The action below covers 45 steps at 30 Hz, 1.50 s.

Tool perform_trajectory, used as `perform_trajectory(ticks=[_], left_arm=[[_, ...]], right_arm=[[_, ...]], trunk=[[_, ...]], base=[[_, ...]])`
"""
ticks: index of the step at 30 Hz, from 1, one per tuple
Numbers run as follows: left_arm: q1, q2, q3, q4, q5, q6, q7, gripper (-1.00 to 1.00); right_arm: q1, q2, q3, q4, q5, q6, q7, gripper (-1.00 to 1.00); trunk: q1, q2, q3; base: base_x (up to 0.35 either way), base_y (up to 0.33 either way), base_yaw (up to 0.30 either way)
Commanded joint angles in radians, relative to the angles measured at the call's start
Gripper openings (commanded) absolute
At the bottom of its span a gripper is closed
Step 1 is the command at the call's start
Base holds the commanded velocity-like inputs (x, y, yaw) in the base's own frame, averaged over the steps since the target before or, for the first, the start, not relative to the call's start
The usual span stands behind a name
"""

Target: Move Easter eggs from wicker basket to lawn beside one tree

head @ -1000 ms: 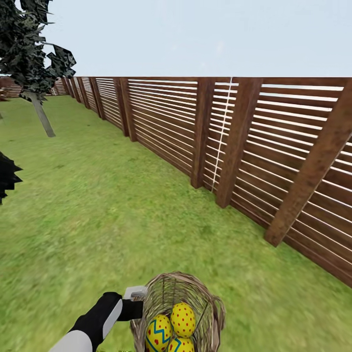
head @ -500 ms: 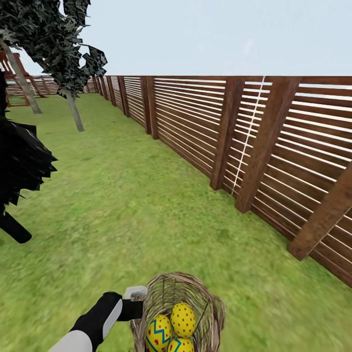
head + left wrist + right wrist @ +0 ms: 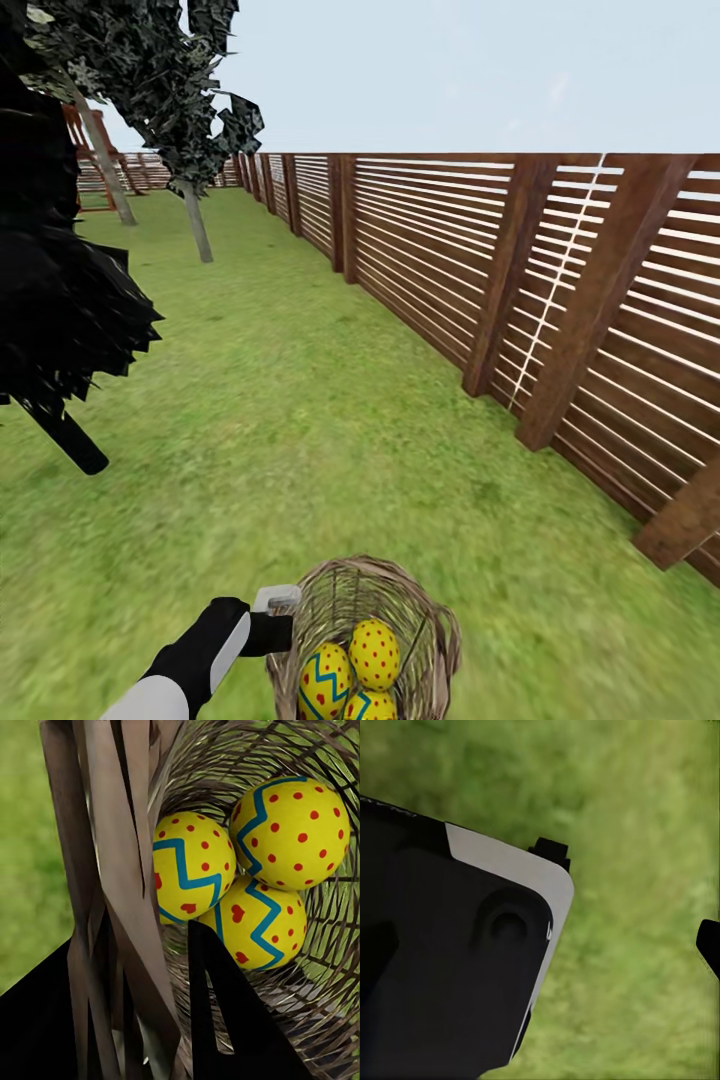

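Note:
The wicker basket [image 3: 345, 578] hangs low in front of me above the lawn [image 3: 300, 420], held by its rim. My left gripper [image 3: 281, 606] is shut on that rim, and in the left wrist view the woven rim strips [image 3: 112, 870] pass between its dark fingers [image 3: 225, 1020]. Three yellow Easter eggs with red dots and blue zigzags lie inside: one [image 3: 374, 652], a second [image 3: 325, 680] and a third [image 3: 370, 706], also close up [image 3: 191, 866]. A slim tree with a pale trunk [image 3: 196, 220] stands far ahead on the left. The right wrist view has grass and a dark fingertip [image 3: 709, 945] at the edge.
A brown slatted fence [image 3: 560, 290] runs along the right side into the distance. A near-black tree [image 3: 60, 300] stands close on the left with its trunk [image 3: 70, 440] leaning into the grass. Another pale trunk [image 3: 105, 165] and wooden play-set beams [image 3: 85, 135] lie far back.
The whole view has swung left: fence and trees slid to the right in the picture and the near-black tree came in at the left. The basket stays in my left gripper, unchanged.

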Motion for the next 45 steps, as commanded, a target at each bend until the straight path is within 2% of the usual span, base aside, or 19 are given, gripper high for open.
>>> perform_trajectory(ticks=[1, 19, 30, 39, 45], left_arm=[[0.000, 0.001, -0.004, -0.001, 0.015, 0.005, 0.003, -1.00], [0.000, 0.001, -0.004, -0.001, 0.015, 0.006, 0.003, -1.00], [0.000, 0.001, -0.004, -0.001, 0.015, 0.007, 0.003, -1.00], [0.000, 0.001, -0.004, -0.001, 0.015, 0.007, 0.003, -1.00], [0.000, 0.002, -0.004, -0.001, 0.015, 0.007, 0.003, -1.00]], right_arm=[[-0.001, -0.001, -0.008, 0.003, 0.009, -0.005, 0.001, 1.00], [-0.001, -0.001, -0.008, 0.004, 0.006, -0.005, 0.001, 1.00], [-0.001, -0.001, -0.008, 0.004, 0.006, -0.005, 0.001, 1.00], [-0.001, -0.007, -0.008, 0.004, 0.003, -0.004, 0.002, 1.00], [-0.001, -0.003, -0.008, -0.001, -0.004, -0.006, 0.001, 1.00]], trunk=[[0.000, -0.001, 0.000], [0.000, -0.001, 0.029], [0.000, -0.001, 0.038], [0.000, -0.001, 0.038], [0.000, -0.001, 0.038]], base=[[0.008, 0.000, 0.071], [0.000, 0.000, 0.107], [0.006, -0.019, 0.239], [0.235, -0.196, 0.077], [0.276, -0.180, 0.047]])
